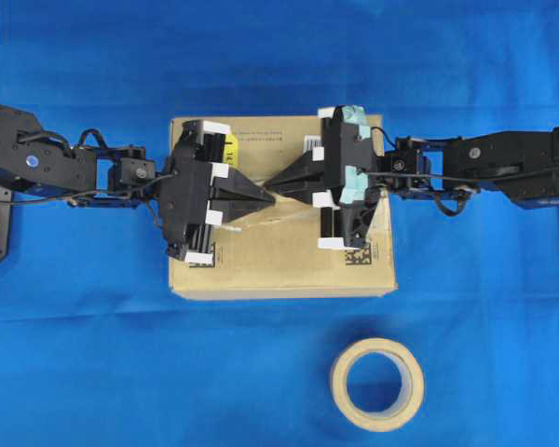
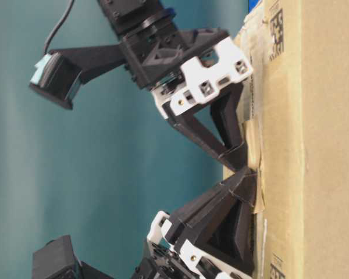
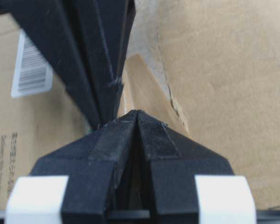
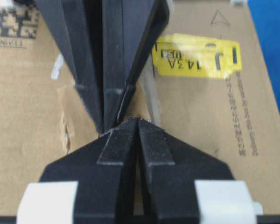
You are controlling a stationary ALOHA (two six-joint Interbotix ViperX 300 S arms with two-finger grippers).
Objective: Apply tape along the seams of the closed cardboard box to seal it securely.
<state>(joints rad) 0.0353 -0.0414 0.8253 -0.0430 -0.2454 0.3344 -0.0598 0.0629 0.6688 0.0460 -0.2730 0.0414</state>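
Observation:
The brown cardboard box [image 1: 279,265] lies in the middle of the blue table. A tan piece of tape [image 3: 147,91] lies on its top over the seam, with a ragged edge showing in the right wrist view [image 4: 69,109]. Pale worn tape remnants mark the seam [image 3: 145,37]. My left gripper [image 1: 271,197] and right gripper [image 1: 269,184] are both shut. Their tips meet nose to nose at the middle of the box top, down on the tape. The table-level view shows the right gripper [image 2: 243,160] above and the left gripper [image 2: 250,181] below, both against the box top.
The beige tape roll [image 1: 339,382] lies flat on the table in front of the box. The box top carries a yellow sticker [image 4: 196,58], a white barcode label [image 3: 31,70] and a black square code [image 4: 14,21]. Blue cloth surrounds the box.

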